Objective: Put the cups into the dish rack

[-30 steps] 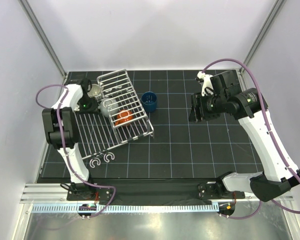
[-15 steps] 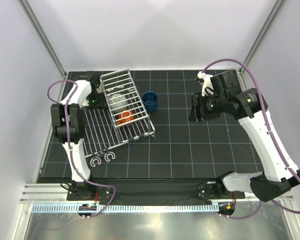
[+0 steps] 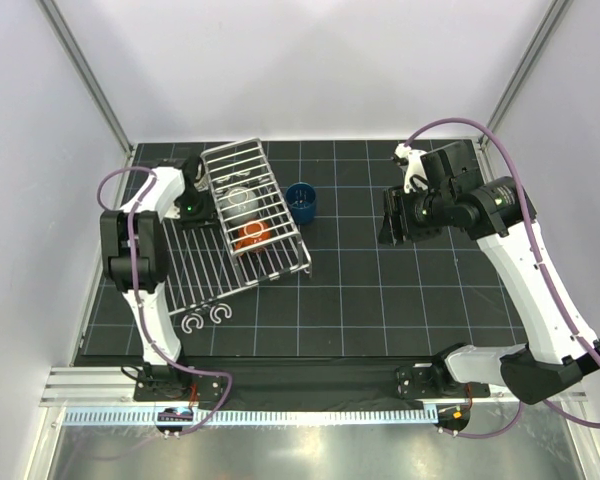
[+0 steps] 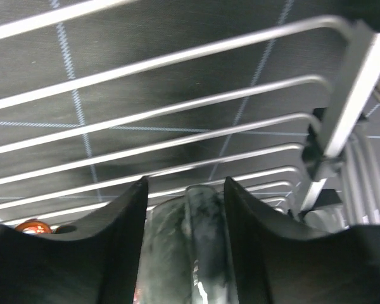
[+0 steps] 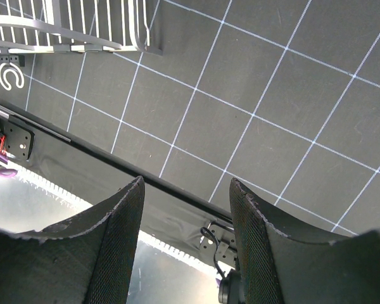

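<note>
No legible text, label, brand, number or sign on any surface in any view.

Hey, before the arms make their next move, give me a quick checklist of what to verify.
1. Left hand clear of the grey cup: cannot tell; the cup sits inside its opening.
2. Orange cup inside the dish rack: ok.
3. Blue cup loaded: not ok; it stands on the mat beside the rack.
4. Right hand open and empty: ok.
</note>
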You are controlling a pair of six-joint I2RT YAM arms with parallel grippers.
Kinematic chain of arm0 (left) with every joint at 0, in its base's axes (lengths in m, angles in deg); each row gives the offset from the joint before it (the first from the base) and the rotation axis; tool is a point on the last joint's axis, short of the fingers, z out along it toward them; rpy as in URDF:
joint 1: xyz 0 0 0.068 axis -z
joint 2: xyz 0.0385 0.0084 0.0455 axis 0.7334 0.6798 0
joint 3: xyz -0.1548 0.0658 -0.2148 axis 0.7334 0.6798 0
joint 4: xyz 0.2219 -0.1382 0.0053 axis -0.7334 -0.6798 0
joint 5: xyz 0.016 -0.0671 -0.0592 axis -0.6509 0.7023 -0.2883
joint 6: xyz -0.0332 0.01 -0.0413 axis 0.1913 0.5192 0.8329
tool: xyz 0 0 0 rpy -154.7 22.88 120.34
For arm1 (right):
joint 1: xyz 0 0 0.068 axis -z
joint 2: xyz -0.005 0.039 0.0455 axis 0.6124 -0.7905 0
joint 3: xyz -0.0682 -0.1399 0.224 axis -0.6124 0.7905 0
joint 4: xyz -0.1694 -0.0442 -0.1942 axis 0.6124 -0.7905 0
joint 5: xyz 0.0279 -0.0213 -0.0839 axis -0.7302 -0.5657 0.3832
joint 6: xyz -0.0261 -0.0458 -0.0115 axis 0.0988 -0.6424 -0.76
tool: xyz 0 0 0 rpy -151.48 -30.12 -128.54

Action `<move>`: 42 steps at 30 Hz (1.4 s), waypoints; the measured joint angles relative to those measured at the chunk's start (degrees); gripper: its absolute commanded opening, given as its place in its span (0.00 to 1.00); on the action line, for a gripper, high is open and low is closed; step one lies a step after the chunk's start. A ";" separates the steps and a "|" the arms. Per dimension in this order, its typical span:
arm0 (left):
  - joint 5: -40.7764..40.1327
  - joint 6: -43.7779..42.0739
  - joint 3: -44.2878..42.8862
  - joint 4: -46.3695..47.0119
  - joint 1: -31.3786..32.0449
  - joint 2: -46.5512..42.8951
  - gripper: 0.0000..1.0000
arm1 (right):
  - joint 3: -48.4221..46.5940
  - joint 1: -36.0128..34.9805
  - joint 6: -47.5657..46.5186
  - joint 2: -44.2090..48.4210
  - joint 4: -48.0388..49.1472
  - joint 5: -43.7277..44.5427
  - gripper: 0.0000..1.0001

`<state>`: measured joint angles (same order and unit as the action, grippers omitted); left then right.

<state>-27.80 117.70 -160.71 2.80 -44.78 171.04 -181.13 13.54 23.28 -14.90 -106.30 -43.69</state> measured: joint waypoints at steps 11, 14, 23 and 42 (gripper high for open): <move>0.07 -0.61 5.20 1.01 -1.46 -6.01 0.68 | 0.00 0.00 -0.02 0.35 0.00 -0.13 0.58; 0.70 -1.33 7.91 1.46 -2.84 -9.44 0.69 | 0.00 0.00 -0.02 0.35 0.00 -0.42 0.58; 1.60 -6.95 14.53 0.59 -9.35 -22.23 0.77 | 0.00 0.00 0.26 0.20 -0.02 -2.01 0.58; 18.51 -40.87 19.43 0.94 -9.70 -62.95 0.80 | -3.96 0.09 11.89 -14.75 11.58 -4.04 0.62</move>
<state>-9.28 76.83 -141.28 3.74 -54.49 108.09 -185.09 13.62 35.17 -29.66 -94.71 -47.74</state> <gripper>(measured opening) 0.809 0.596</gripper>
